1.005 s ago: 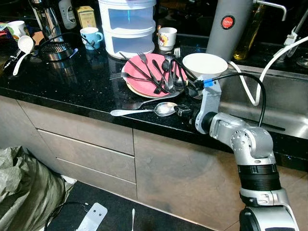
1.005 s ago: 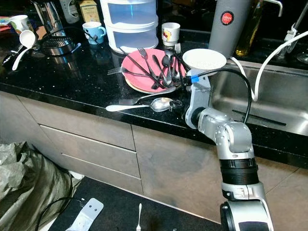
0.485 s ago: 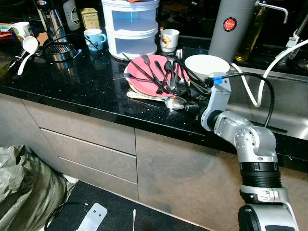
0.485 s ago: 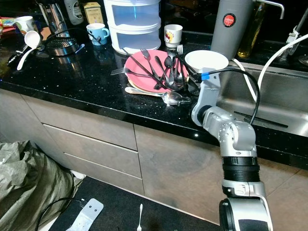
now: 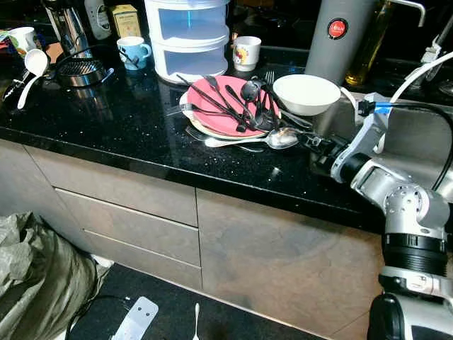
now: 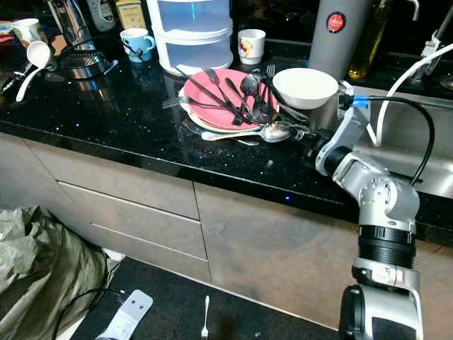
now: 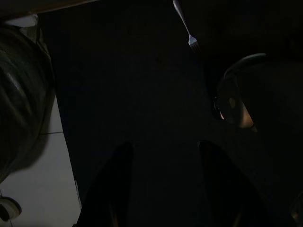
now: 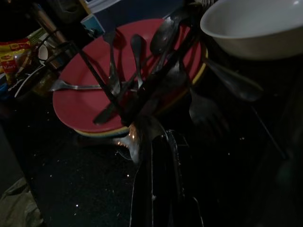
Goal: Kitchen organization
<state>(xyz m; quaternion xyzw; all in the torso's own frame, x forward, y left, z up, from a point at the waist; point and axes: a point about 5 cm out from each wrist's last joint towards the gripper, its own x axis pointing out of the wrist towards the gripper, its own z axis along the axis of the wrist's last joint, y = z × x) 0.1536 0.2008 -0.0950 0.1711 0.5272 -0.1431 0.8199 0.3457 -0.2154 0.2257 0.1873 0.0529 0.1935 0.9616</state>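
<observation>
A large silver spoon (image 5: 277, 139) is held low over the black counter (image 5: 127, 120), just in front of the pink plate (image 5: 225, 108). Its handle points left. My right gripper (image 5: 308, 144) is shut on the spoon's bowl end, seen close in the right wrist view as the spoon (image 8: 138, 138) at the tips of the black fingers (image 8: 161, 179). Several black and silver forks and spoons (image 5: 249, 106) lie piled on the plate. A white bowl (image 5: 306, 94) stands just behind the gripper. My left gripper (image 7: 163, 184) hangs idle over the dark floor, fingers apart.
The steel sink (image 5: 417, 142) lies right of the bowl. A grey flask (image 5: 338, 39), a plastic container stack (image 5: 187, 35), a blue mug (image 5: 132, 52) and a white mug (image 5: 247, 52) line the back. A fork (image 6: 205, 326) and a green sack (image 5: 35, 283) are on the floor.
My right gripper has carried the silver spoon from the counter's front edge to the right, up beside the plate and bowl. The head camera has shifted slightly.
</observation>
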